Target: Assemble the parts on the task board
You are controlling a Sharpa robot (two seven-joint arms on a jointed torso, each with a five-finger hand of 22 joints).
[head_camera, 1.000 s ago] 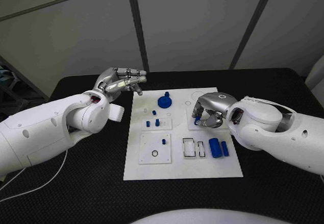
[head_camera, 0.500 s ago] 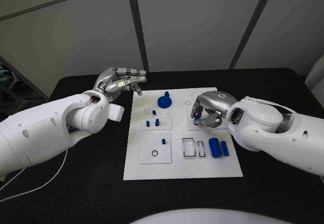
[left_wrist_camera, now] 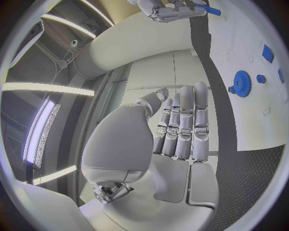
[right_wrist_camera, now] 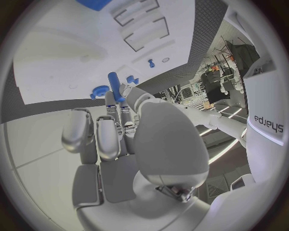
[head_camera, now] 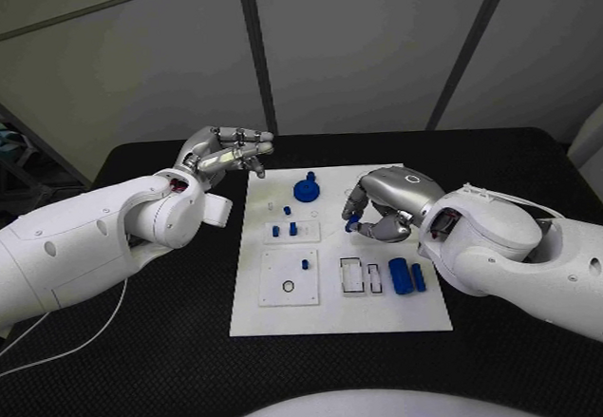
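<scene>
Blue peg (right_wrist_camera: 114,84) in R hand (head_camera: 378,207)

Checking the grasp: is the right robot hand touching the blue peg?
Touching: the right wrist view shows the right robot hand pinching the blue peg between its fingertips.

Black table (head_camera: 518,157) before pale grey wall panels (head_camera: 360,43) with dark seams

R hand (right_wrist_camera: 120,130) w/ blue peg (right_wrist_camera: 115,86)
</scene>
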